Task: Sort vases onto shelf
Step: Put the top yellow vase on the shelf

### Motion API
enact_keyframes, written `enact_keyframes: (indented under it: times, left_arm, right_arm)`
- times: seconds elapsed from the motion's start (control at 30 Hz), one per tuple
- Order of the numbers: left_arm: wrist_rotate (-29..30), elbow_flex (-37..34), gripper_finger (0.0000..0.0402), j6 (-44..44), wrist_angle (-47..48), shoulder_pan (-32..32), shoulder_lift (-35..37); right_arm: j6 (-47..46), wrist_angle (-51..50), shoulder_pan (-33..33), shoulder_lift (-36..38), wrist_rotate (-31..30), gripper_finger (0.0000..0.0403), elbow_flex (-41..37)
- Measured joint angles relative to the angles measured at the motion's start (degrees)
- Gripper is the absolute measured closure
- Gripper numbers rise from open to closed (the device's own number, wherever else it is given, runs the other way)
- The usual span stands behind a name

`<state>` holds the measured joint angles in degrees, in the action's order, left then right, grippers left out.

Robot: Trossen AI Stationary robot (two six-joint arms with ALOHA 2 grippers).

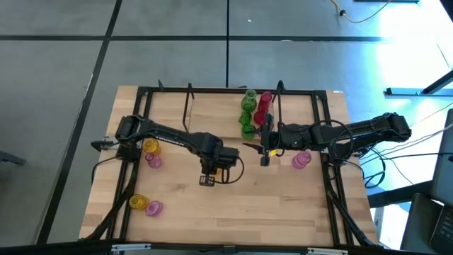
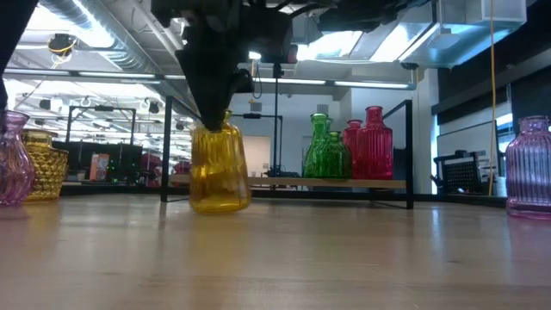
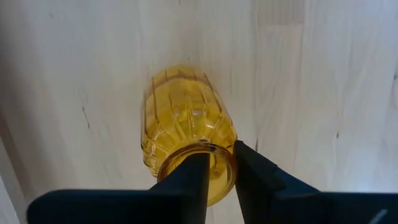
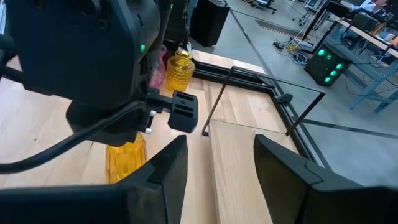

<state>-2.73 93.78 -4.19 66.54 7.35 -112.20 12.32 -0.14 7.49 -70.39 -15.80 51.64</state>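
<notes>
A yellow ribbed glass vase (image 3: 186, 118) (image 2: 219, 168) stands upright near the table's middle, under my left gripper (image 3: 221, 180) (image 1: 208, 176), which is slightly open at its mouth. Whether its base touches the table or hangs just above it, I cannot tell. My right gripper (image 4: 217, 180) (image 1: 265, 156) is open and hovers over the table just in front of the shelf's right end. The shelf (image 1: 212, 113) (image 2: 344, 182) lies at the far side. Green vases (image 2: 323, 151) and red vases (image 2: 370, 142) stand on its right end. My left gripper is at the rim of the yellow vase's mouth (image 3: 227, 163) but does not grip it. One finger (image 3: 193, 180) is inside the opening and the other finger (image 3: 252, 177) is outside, with the glass wall loose between them. The fingers come from above, pointing down, and the vase is upright below them.
A yellow vase (image 1: 150, 145) and a pink vase (image 1: 153, 161) stand at the left side. Another yellow (image 1: 138, 202) and pink (image 1: 153, 208) pair is near the left front corner. One pink vase (image 1: 301, 160) stands right of my right gripper. Black frame rails border the tabletop.
</notes>
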Motion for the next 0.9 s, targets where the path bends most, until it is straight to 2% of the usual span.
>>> enact_keyframes:
  times: [0.43,0.53,0.77,0.9]
  left_arm:
    - [1.73,0.0,0.029,-1.72,-1.54,-0.01,0.39]
    - [2.6,0.72,0.0287,-1.99,-0.46,0.01,0.63]
    - [8.85,3.45,0.0286,-2.66,2.21,0.54,0.82]
    - [9.73,3.88,0.0286,-2.74,2.08,1.53,2.65]
  right_arm:
    - [0.0,0.04,0.0,0.0,0.01,0.0237,0.0]
    - [-0.02,0.04,0.0,0.0,0.01,0.0237,0.0]
    - [-0.02,0.04,0.0,0.0,0.01,0.0237,0.0]
    - [-0.02,-0.02,0.0,0.0,0.01,0.0237,0.0]
